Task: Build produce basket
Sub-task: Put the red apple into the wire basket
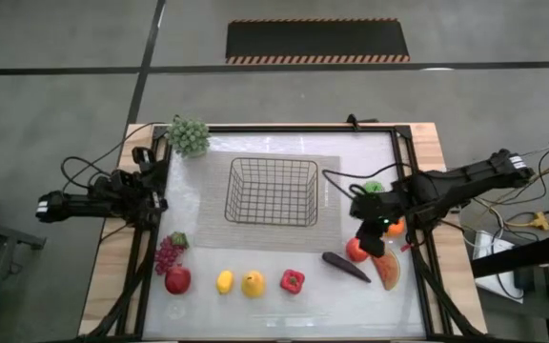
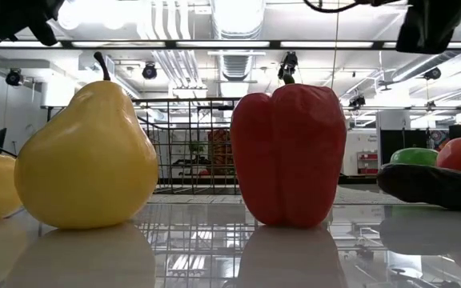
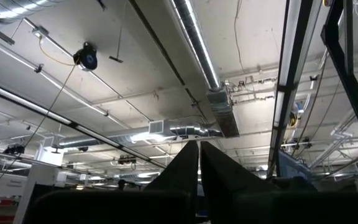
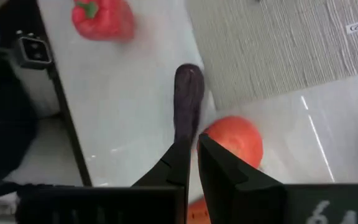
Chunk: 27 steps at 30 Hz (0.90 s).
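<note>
The right end effector [image 1: 374, 240] hangs over the near right part of the bench [image 1: 255, 310], its fingers [image 4: 178, 163] drawn nearly together with only a thin slit between them and nothing held. Just below it lies a red apple [image 4: 234, 142], with the purple eggplant [image 4: 188, 99] beside that apple and pointing toward the near edge; the watermelon slice [image 1: 387, 271] lies just to the apple's right, and an orange [image 1: 396, 228] and a green fruit [image 1: 375, 188] sit partly hidden under the arm. Along the near edge run the red pepper [image 1: 293, 281], the pear [image 1: 253, 284], the lemon [image 1: 224, 281], a second red apple [image 1: 177, 279] and the dark-red grapes [image 1: 166, 253]. Farther back, the wire basket [image 1: 272, 191] stands on a grey mat [image 1: 213, 214] at mid-bench, with no produce inside. The left end effector [image 3: 198, 163] waits at the left edge, fingers together, facing the ceiling. A pale green bunch [image 1: 188, 135] sits at the far left corner.
</note>
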Motion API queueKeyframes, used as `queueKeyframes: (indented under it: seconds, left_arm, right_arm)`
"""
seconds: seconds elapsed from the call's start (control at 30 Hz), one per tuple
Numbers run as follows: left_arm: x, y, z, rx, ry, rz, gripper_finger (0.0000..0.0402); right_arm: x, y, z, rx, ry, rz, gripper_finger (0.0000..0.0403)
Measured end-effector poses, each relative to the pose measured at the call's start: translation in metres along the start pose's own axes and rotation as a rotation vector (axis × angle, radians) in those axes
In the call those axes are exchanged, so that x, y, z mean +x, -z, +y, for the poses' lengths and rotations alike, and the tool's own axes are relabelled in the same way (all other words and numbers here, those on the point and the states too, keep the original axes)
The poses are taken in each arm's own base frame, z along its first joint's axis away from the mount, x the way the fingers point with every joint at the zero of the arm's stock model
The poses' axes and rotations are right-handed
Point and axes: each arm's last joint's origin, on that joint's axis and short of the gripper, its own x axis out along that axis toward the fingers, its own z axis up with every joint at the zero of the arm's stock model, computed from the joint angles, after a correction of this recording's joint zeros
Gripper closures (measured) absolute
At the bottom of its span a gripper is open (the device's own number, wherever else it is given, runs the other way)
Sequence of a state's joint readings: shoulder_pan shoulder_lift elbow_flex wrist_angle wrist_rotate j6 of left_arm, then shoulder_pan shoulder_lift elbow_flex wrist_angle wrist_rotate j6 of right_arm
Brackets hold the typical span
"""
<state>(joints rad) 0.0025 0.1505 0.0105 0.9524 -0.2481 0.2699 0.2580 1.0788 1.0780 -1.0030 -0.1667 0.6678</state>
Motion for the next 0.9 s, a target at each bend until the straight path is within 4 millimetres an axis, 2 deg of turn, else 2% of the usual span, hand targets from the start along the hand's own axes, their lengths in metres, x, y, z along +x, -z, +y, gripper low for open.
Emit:
queueKeyframes:
  seconds: [0.13, 0.3, 0.4, 0.5, 0.67, 0.8, 0.9]
  left_arm:
    - [0.000, 0.000, 0.000, 0.000, 0.000, -0.001, 0.0402]
    - [0.000, 0.000, 0.000, 0.000, 0.000, -0.001, 0.0402]
    - [0.000, 0.000, 0.000, 0.000, -0.001, -0.002, 0.0402]
    - [0.000, 0.000, 0.000, 0.000, 0.000, -0.001, 0.0402]
    - [0.000, 0.000, 0.000, 0.000, 0.000, 0.000, 0.0402]
    - [0.000, 0.000, 0.000, 0.000, 0.000, 0.000, 0.0402]
    - [0.000, 0.000, 0.000, 0.000, 0.000, 0.000, 0.0402]
  right_arm:
    - [0.013, -0.013, 0.006, -0.024, 0.042, 0.032, 0.0381]
    - [0.030, -0.019, 0.021, -0.189, 0.086, 0.072, 0.0381]
    - [0.035, -0.010, 0.031, -0.308, 0.170, 0.053, 0.0381]
    - [0.038, 0.008, 0.040, -0.392, 0.269, -0.011, 0.0381]
    - [0.043, 0.036, 0.046, -0.424, 0.385, -0.109, 0.0380]
    - [0.047, 0.040, 0.045, -0.374, 0.405, -0.126, 0.0359]
    - [0.047, 0.040, 0.045, -0.341, 0.403, -0.129, 0.0322]
